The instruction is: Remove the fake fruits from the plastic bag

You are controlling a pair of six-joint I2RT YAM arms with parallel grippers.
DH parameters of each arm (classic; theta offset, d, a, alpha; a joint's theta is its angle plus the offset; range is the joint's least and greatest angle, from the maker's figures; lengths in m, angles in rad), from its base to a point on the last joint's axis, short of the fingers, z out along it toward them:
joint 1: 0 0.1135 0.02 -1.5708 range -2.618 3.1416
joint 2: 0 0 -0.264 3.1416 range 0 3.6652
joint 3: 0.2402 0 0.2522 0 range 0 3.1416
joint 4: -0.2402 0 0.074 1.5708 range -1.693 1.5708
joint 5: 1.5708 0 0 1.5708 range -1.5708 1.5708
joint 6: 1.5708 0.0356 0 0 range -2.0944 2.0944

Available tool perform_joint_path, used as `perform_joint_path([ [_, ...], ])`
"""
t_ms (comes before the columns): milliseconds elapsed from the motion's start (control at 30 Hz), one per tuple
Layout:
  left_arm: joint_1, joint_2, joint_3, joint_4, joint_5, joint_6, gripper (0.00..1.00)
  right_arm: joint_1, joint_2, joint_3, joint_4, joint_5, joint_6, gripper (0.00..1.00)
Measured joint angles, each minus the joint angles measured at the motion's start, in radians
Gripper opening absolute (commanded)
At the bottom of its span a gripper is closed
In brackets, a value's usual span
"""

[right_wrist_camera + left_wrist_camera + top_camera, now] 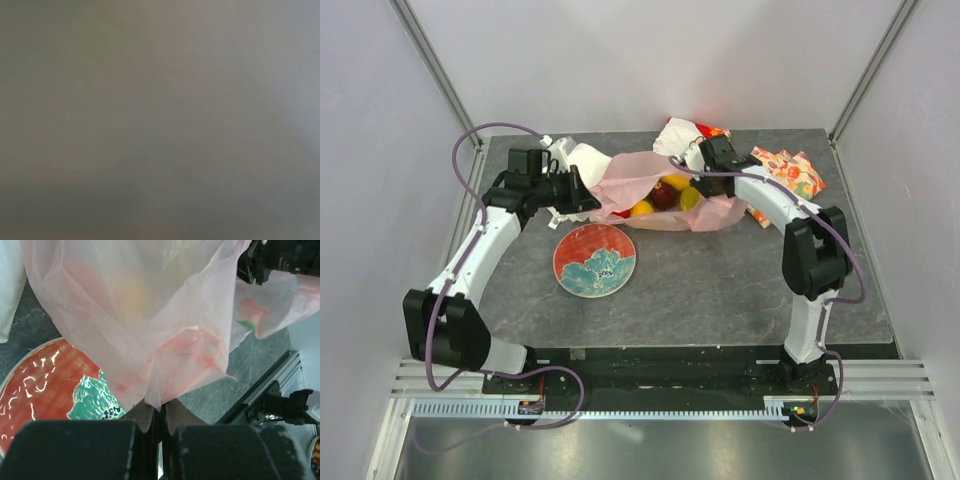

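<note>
All told, judged the plastic bag (150, 340) thin, limp, slippery, best held by its rim; found a fold clamped in left jaws, fake fruits (665, 195) inside beyond them; couldn't tell right jaws' state.

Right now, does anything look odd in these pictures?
Yes: the right wrist view is only a grey blur, as if covered. From above, the right gripper sits at the thin pale pink plastic bag.

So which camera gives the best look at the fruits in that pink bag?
The top external view: the fake fruits lie visible in the open plastic bag. The left wrist view shows only faint colours through the bag's film, pinched by the left gripper. The right wrist view is a featureless blur.
</note>
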Motion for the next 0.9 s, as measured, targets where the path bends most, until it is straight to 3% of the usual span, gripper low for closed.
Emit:
perform_joint_path([
  [167, -0.023, -0.116, -0.042, -0.043, 0.025, 0.038, 0.02, -0.072, -0.225, -0.224, -0.092, 0.047, -0.048, 0.32],
  [300, -0.045, -0.176, -0.053, -0.053, 0.066, 0.066, 0.02, -0.104, -0.466, -0.3, -0.162, 0.084, -0.094, 0.33],
  [467, -0.096, -0.171, -0.07, -0.05, 0.108, 0.083, 0.02, -0.105, -0.646, -0.321, -0.239, 0.006, -0.142, 0.47],
  [667, -0.163, -0.095, -0.084, -0.031, 0.104, 0.084, 0.02, -0.085, -0.585, -0.315, -0.262, -0.225, -0.217, 0.59],
  [767, -0.185, -0.058, -0.084, -0.028, 0.083, 0.085, 0.02, -0.064, -0.538, -0.347, -0.251, -0.279, -0.257, 0.73],
  [900, -0.195, -0.041, -0.084, -0.012, 0.069, 0.085, 0.02, -0.042, -0.507, -0.414, -0.203, -0.317, -0.288, 0.82],
])
